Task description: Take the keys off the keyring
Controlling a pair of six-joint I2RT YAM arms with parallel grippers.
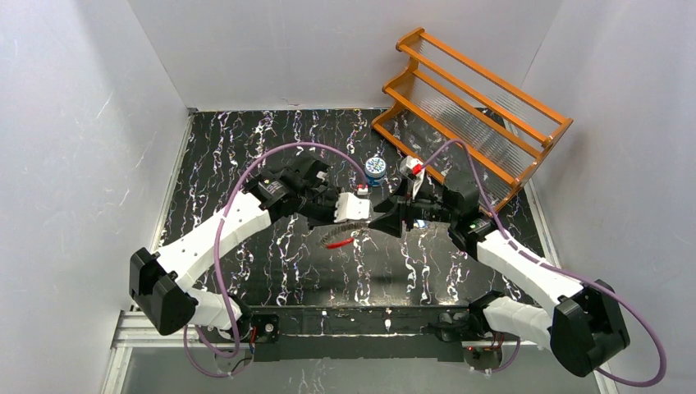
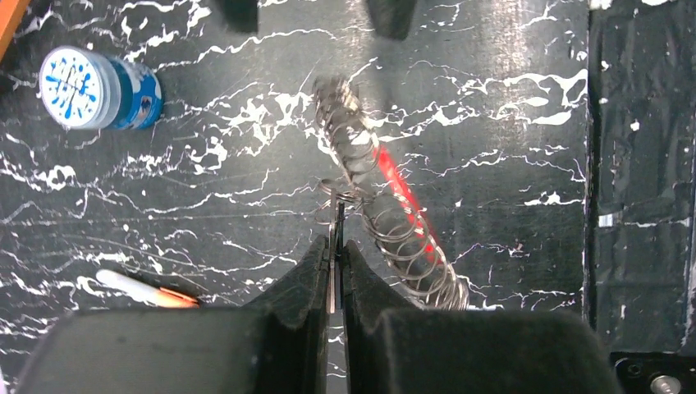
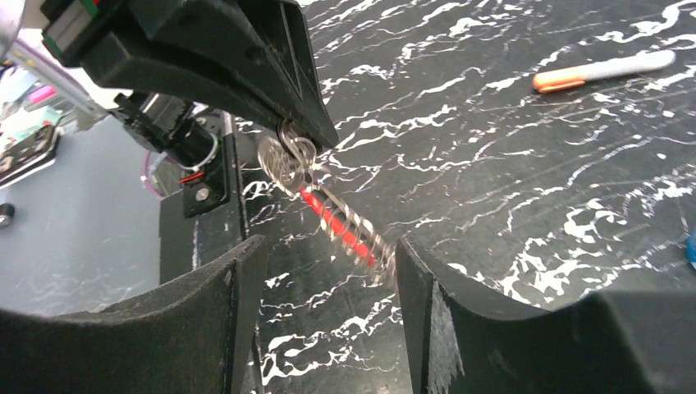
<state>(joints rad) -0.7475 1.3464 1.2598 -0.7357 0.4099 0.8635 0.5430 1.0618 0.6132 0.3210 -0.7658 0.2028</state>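
Observation:
The keyring [image 2: 386, 222] is a silvery coiled-wire loop with a red section, hanging well above the table; it also shows in the top view [image 1: 338, 240] and the right wrist view [image 3: 341, 220]. My left gripper [image 2: 336, 243] is shut on a thin flat silvery key [image 2: 335, 271] seen edge-on. A small wire ring [image 2: 338, 195] joins that key to the coil. My right gripper [image 3: 328, 256] is open, its fingers either side of the coil's lower end, which is close to the right finger [image 3: 418, 279]. Other keys do not show clearly.
A small round blue tin [image 2: 98, 88] stands on the black marbled table [image 1: 271, 271], behind the grippers [image 1: 376, 168]. A white marker with an orange cap [image 2: 146, 289] lies near the left gripper. An orange wooden rack [image 1: 472, 98] stands at the back right.

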